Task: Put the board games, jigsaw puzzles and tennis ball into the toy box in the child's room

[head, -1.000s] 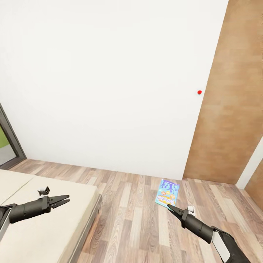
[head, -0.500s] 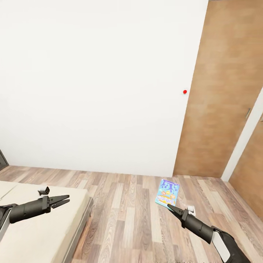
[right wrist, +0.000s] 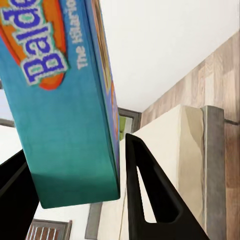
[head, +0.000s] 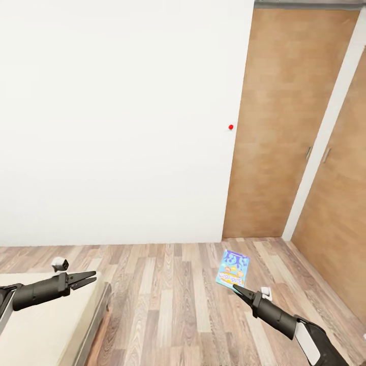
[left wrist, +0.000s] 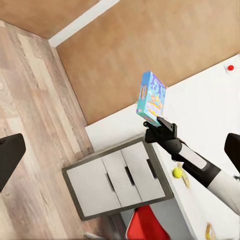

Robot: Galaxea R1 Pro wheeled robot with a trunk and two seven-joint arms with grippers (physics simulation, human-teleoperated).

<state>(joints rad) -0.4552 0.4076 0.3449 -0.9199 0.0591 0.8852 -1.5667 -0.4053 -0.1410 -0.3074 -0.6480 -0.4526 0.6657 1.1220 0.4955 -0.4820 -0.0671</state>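
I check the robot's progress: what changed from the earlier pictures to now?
The whole head view swung to the right: the red dot, brown wooden door and beige bed slid left, so the camera turned, not the things. Unchanged: the right gripper holds the blue cartoon board game box; the left gripper is open and empty.

The flat blue board game box with cartoons [right wrist: 70, 100] runs off the edge of the right wrist picture, so its cover words are cut short. The right claw [head: 235, 288] covers the box's lower edge in the head picture. The wide beige bed [head: 46, 325] is cut off at the picture's edge. In the left wrist picture, the small yellow ball [left wrist: 177, 172] and yellow bits on the pale grey counter [left wrist: 200, 197] are too tiny to tell.
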